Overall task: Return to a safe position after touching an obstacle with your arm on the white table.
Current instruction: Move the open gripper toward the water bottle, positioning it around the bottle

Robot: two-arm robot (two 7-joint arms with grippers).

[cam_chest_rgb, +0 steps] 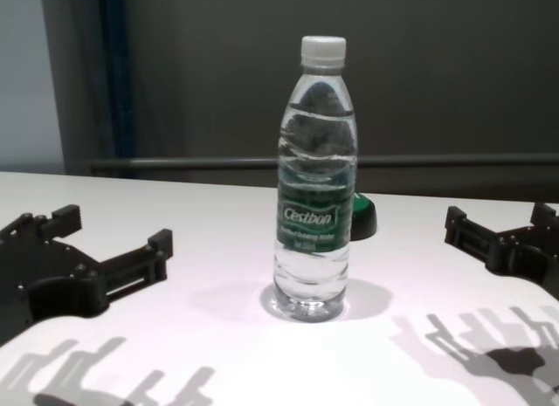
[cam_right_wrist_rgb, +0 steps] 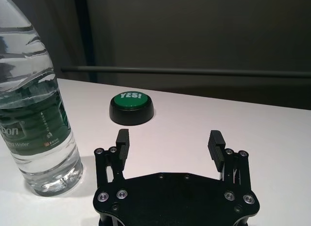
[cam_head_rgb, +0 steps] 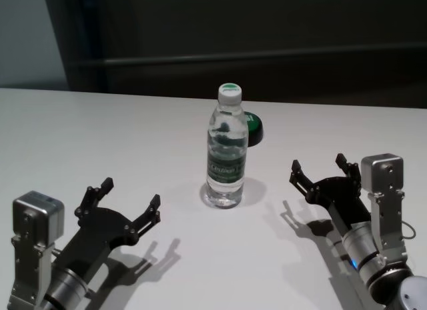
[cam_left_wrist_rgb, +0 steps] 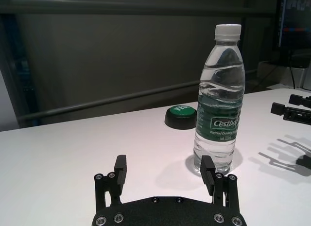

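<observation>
The obstacle [cam_head_rgb: 227, 150] is a tall clear water bottle with a white cap and a dark green label, upright mid-table on the white table [cam_head_rgb: 100, 137]; it also shows as the bottle [cam_left_wrist_rgb: 219, 99], bottle [cam_right_wrist_rgb: 34, 109] and bottle [cam_chest_rgb: 316, 179]. My left gripper [cam_head_rgb: 123, 200] hovers open near the front left, apart from the bottle, with nothing between its fingers [cam_left_wrist_rgb: 120, 170]. My right gripper [cam_head_rgb: 320, 170] hovers open to the right of the bottle, also empty. Neither arm touches the bottle.
A low black puck with a green "YES!" top [cam_right_wrist_rgb: 131, 108] sits just behind and to the right of the bottle, puck [cam_head_rgb: 254, 129]. The table's far edge [cam_head_rgb: 133, 93] meets a dark wall with a horizontal rail.
</observation>
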